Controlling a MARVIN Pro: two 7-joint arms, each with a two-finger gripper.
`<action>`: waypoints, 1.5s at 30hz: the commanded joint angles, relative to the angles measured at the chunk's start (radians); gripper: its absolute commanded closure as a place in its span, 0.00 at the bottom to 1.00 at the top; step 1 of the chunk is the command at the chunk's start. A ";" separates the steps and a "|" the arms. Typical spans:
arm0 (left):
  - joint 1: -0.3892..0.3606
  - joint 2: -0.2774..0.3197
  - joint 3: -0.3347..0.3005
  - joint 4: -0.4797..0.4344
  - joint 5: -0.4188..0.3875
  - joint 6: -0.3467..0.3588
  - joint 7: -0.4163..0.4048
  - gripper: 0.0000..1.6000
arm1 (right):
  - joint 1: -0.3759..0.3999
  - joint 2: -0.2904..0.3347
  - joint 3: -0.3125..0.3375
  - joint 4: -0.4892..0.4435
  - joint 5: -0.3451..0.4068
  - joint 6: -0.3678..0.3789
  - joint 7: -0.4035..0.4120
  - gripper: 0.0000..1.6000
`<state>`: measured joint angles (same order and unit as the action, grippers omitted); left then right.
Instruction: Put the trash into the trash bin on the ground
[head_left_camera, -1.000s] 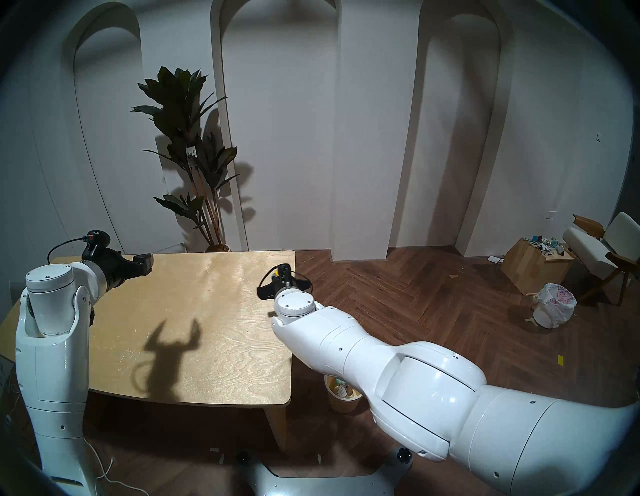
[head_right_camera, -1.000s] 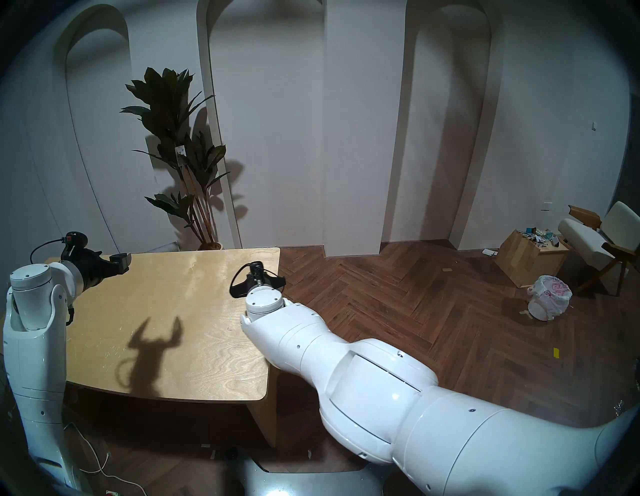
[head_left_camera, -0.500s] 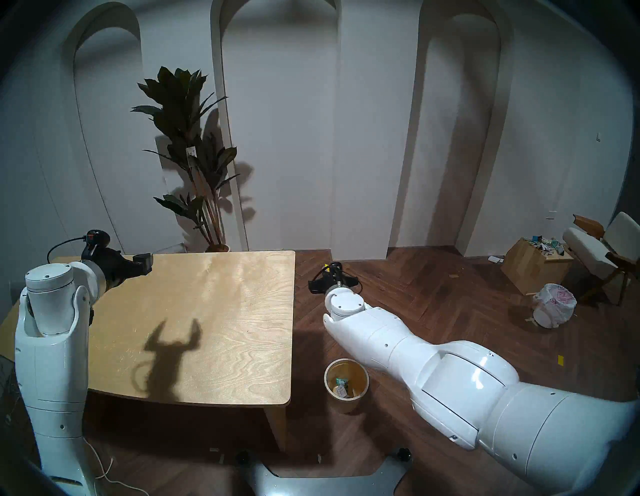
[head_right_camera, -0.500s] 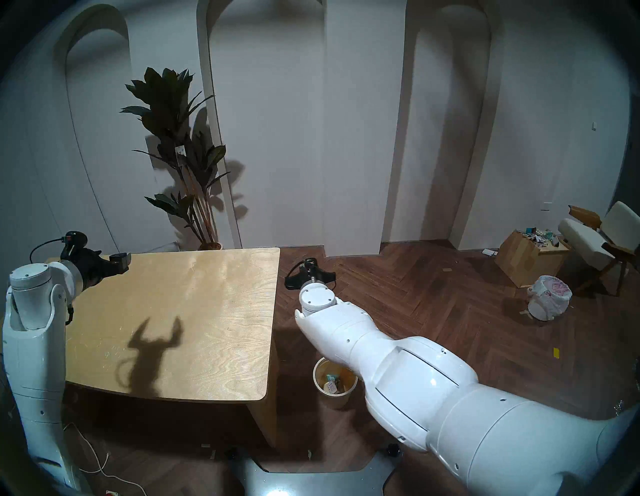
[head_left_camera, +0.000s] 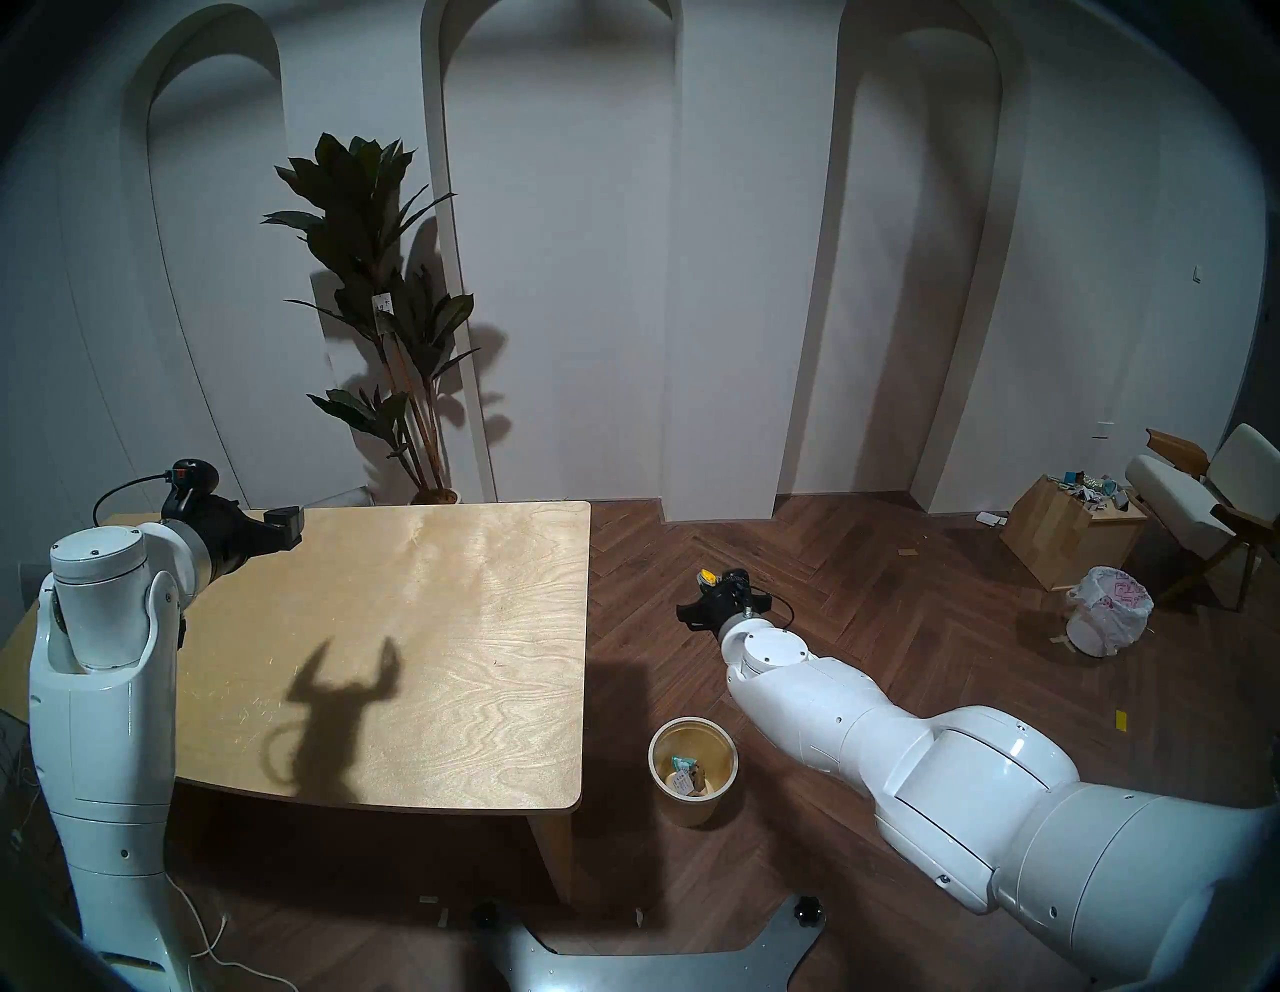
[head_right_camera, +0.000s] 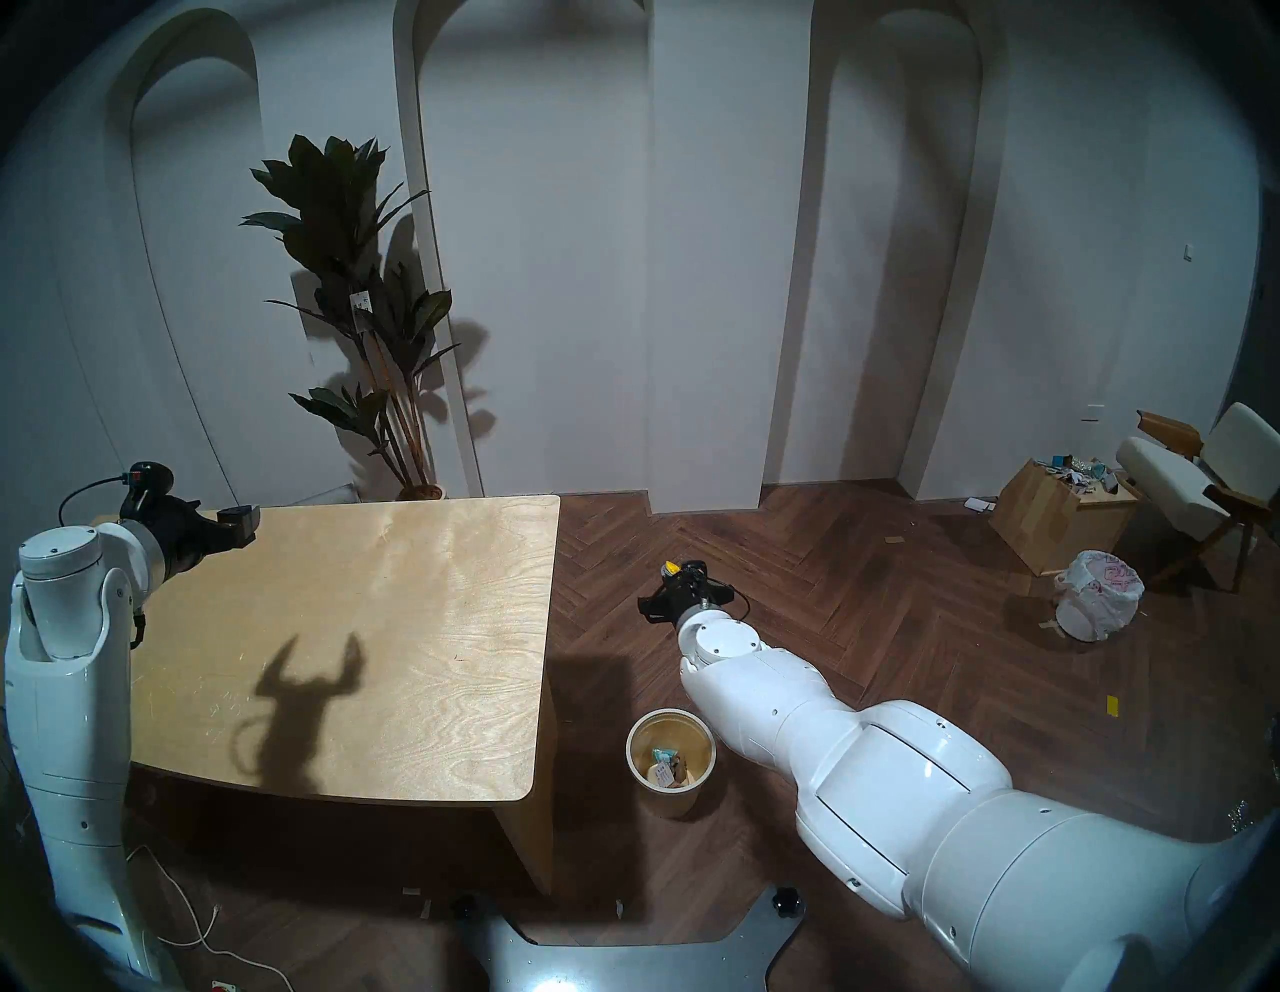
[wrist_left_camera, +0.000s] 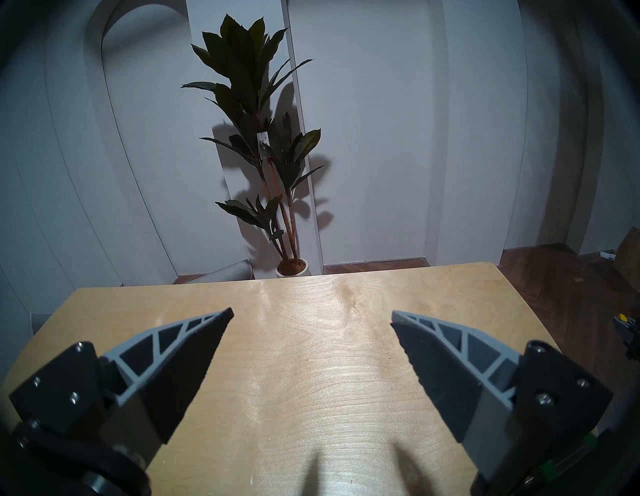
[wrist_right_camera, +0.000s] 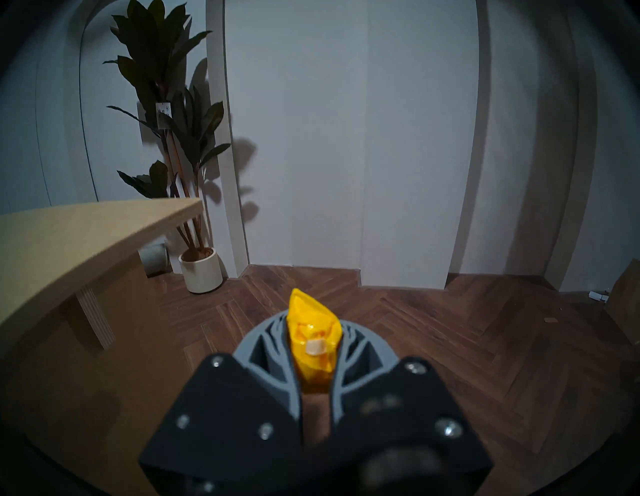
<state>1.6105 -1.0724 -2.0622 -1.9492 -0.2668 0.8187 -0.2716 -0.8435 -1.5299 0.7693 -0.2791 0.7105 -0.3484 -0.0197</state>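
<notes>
You cannot see the scraps in the trash bin (head_left_camera: 692, 772) clearly. One yellow paper lump (wrist_right_camera: 313, 341) sits pinched in the right gripper (wrist_right_camera: 313, 343) over floor; the left gripper (wrist_left_camera: 311, 317) is spread.

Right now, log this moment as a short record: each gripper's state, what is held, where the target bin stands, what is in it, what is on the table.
right gripper: shut on yellow paper lump, out over the floor, beyond the bin
left gripper: open, holding nothing, above the table
trash bin: on the floor beside the table's right edge
bin contents: teal-and-white wrapper and other scraps
table top: bare, shadow only
</notes>
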 joint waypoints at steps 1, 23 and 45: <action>-0.014 0.007 -0.006 -0.019 -0.001 -0.007 0.001 0.00 | 0.049 -0.051 0.007 0.054 0.010 0.007 0.009 1.00; -0.015 0.006 -0.005 -0.017 0.004 -0.006 -0.001 0.00 | 0.080 -0.107 0.002 0.125 0.014 0.055 -0.003 1.00; -0.015 0.005 -0.005 -0.018 0.005 -0.006 -0.002 0.00 | 0.083 -0.125 -0.006 0.128 -0.001 0.050 -0.036 1.00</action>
<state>1.6097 -1.0728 -2.0623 -1.9493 -0.2587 0.8188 -0.2725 -0.7799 -1.6456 0.7597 -0.1460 0.7068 -0.2845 -0.0580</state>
